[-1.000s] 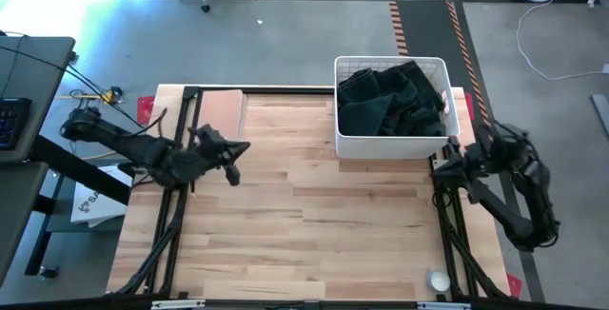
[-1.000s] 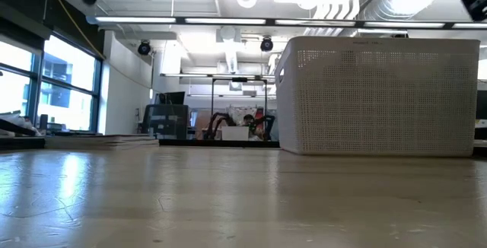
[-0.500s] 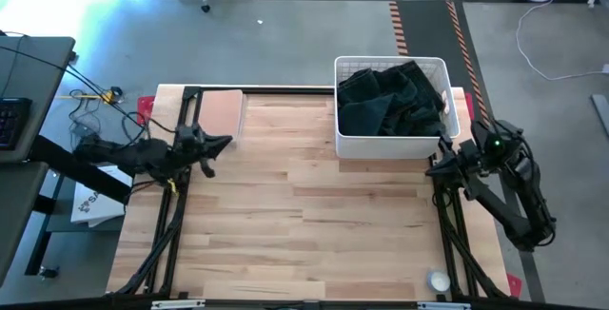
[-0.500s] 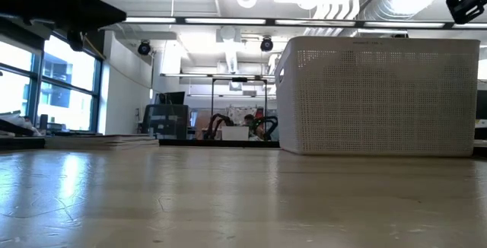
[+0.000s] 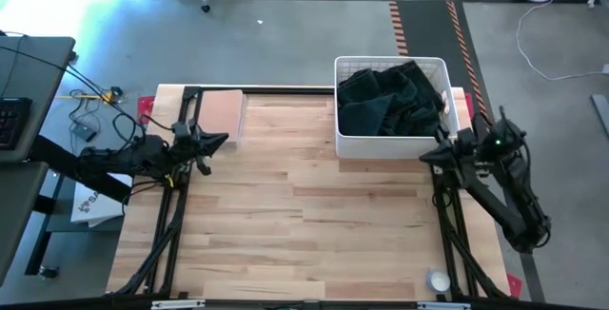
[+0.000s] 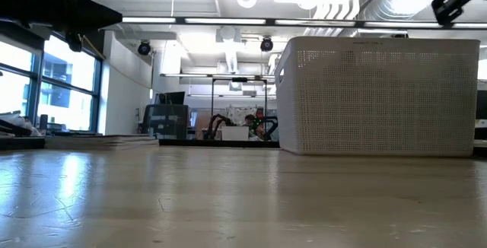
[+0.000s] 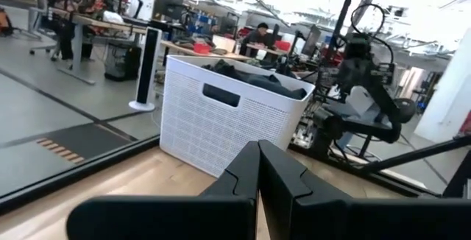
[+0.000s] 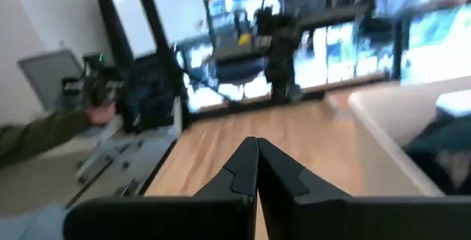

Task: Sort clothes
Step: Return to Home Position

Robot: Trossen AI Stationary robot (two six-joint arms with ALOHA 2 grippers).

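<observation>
Dark clothes (image 5: 388, 99) lie piled in a white lattice basket (image 5: 392, 143) at the table's far right; they also show over the basket's rim in the left wrist view (image 7: 254, 78). My left gripper (image 5: 223, 140) is shut and empty above the table's left edge, pointing right. My right gripper (image 5: 424, 155) is shut and empty at the table's right edge, just near of the basket's right corner, pointing left. In both wrist views the fingers (image 7: 258, 168) (image 8: 256, 163) meet with no gap.
A flat tan board (image 5: 220, 112) lies at the table's far left corner. A small white round object (image 5: 438, 280) sits at the near right corner. The wooden tabletop (image 5: 304, 224) stretches bare between the arms. A sleeve (image 8: 44, 133) shows beyond the table.
My left gripper has drawn back toward the table's left edge and a little toward the far edge. My right gripper has moved slightly toward the basket's near right corner. The clothes have not moved.
</observation>
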